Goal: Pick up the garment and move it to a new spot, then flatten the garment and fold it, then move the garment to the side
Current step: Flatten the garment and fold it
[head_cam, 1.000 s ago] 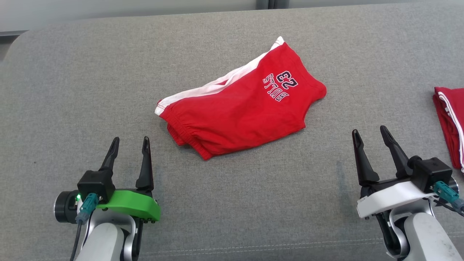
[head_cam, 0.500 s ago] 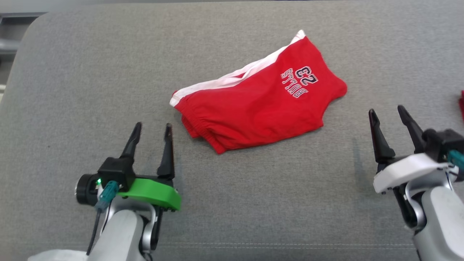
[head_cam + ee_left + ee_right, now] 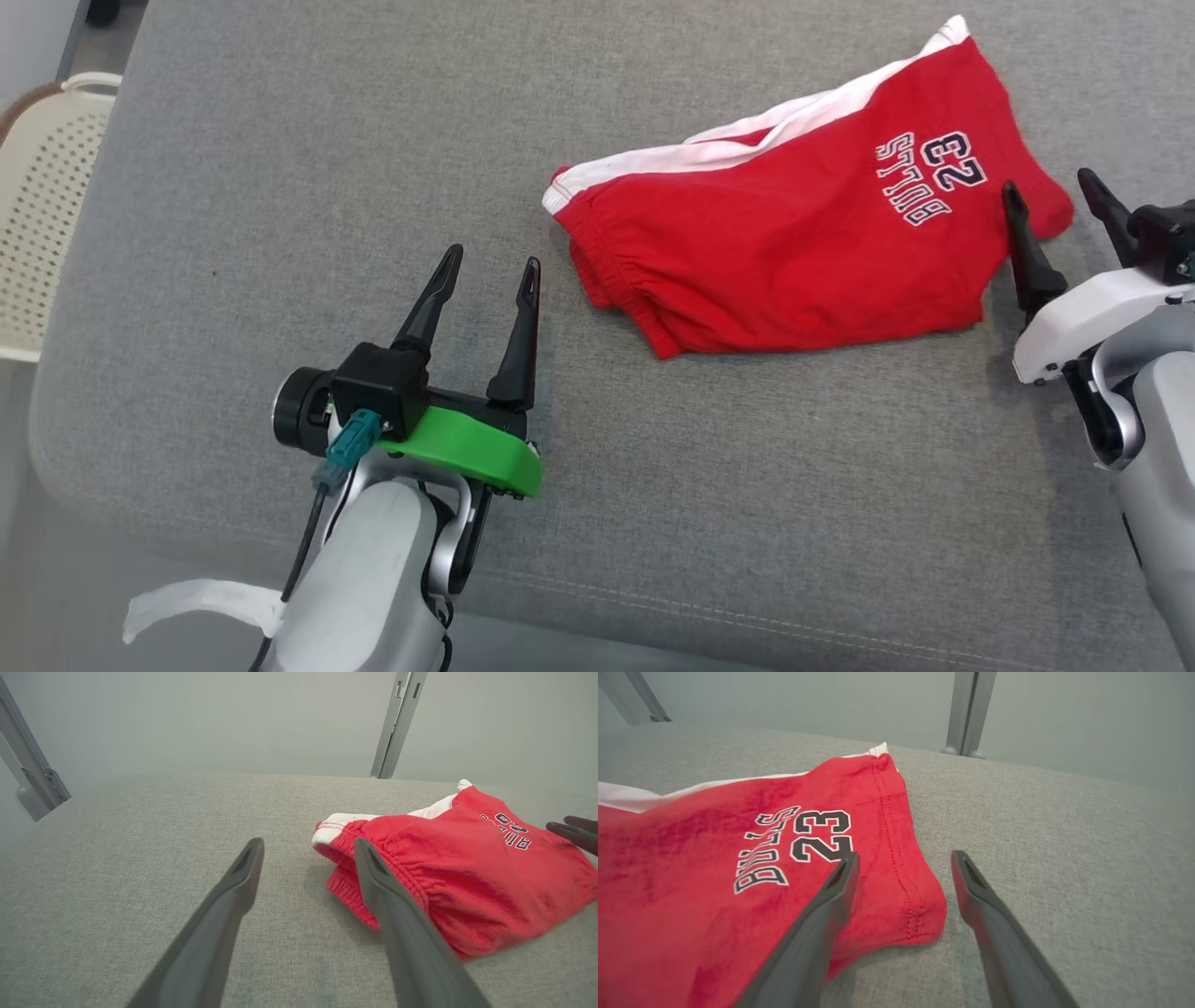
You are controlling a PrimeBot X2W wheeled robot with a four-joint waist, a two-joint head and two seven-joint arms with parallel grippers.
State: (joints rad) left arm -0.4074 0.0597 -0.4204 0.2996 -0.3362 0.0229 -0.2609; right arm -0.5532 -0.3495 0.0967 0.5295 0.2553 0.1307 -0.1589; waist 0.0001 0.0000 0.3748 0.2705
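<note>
Two claws, one garment.

1. Garment (image 3: 794, 252): red shorts with a white side band and a "BULLS 23" print. They lie rumpled on the grey cushion (image 3: 280, 187) between the claws. The waistband end is just right of the left claw's tips and the hem corner is at the right claw's tips.
2. Left claw (image 3: 494, 257): jaws spread wide, holding nothing.
3. Right claw (image 3: 1047, 182): jaws spread wide, holding nothing.

Placement: one claw stands at each end, which would suit either reaching for both ends or having just let them go.

Obscured:
- Contact between the hem and the right claw's inner finger cannot be told.
- The cloth layers underneath are hidden.
- The right claw's body and the basket (image 3: 47, 205) far left of the left claw are cut off.
- What the white strip (image 3: 196, 597) behind the left claw is remains unclear.
</note>
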